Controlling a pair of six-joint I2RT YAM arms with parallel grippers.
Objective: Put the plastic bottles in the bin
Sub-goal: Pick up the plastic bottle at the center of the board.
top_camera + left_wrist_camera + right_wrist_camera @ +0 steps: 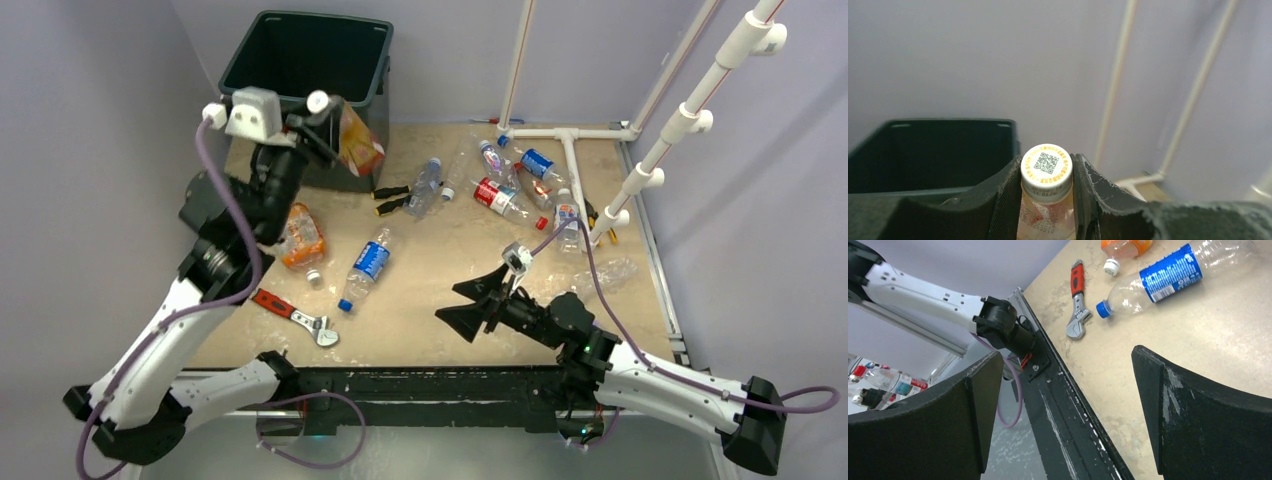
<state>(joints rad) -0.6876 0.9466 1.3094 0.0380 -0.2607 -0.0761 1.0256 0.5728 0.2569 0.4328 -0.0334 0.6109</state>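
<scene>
Pale lilac walls are closing in a tan, scuffed tabletop, and a dark green-grey square plastic bin is standing at its far left corner.

The left gripper is hanging raised in front of the bin's near right corner, clamping an orange-labelled clear plastic bottle by the neck just under its white cap. In the left wrist view the cap is facing the camera between the two dark fingers, with the bin's rim lying behind and to the left.

The right gripper is hovering low over the near middle of the table with its jaws spread wide and nothing between them.

A blue-labelled clear bottle with a blue cap is lying on its side near the table's middle. A crushed orange bottle is resting to its left, beside the left arm. More bottles with red and blue labels are lying scattered at the far right, by a white pipe frame.

A red-handled adjustable wrench is lying near the front edge, and two black-and-yellow-handled screwdrivers are lying just in front of the bin.
</scene>
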